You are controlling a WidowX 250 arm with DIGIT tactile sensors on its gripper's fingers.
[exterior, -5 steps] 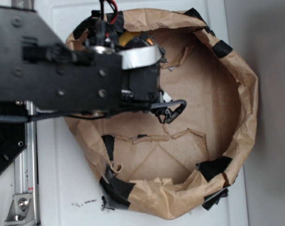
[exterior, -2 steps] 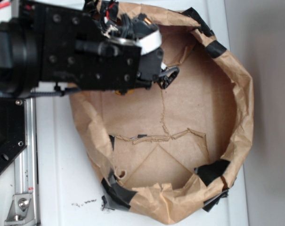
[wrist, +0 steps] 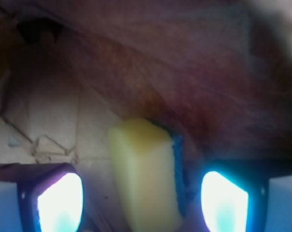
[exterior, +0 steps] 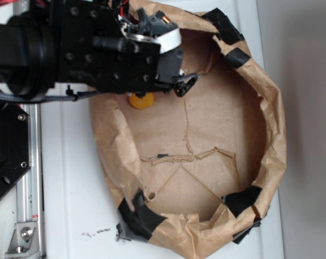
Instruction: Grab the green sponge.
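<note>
The green sponge (wrist: 143, 176) appears in the wrist view as an upright pale yellow foam block with a thin blue scouring layer running down its right face; its top edge is slightly rounded and its lower end is cut off by the bottom of the frame. It stands between the two glowing fingers (wrist: 59, 200) of the gripper (wrist: 142, 203), with a clear gap visible on each side, so the jaws are spread around it and not pressing on it. Behind it rises the crumpled brown wall of the paper bag (exterior: 270, 108), blurred and reddish at this close range. In the exterior view there is one paper bag, rolled down into a shallow basin and patched with several strips of black tape (exterior: 243, 197), resting on a white table (exterior: 66, 183). One small yellow-orange object (exterior: 140, 100) peeks out just below the arm; too little of it shows to say what it is. The sponge itself cannot be made out in the exterior view, since the black arm (exterior: 87, 51) covers the upper left part of the bag. The gripper's fingertips are mostly hidden there too, with only a dark tip (exterior: 185, 83) showing over the bag's floor.
</note>
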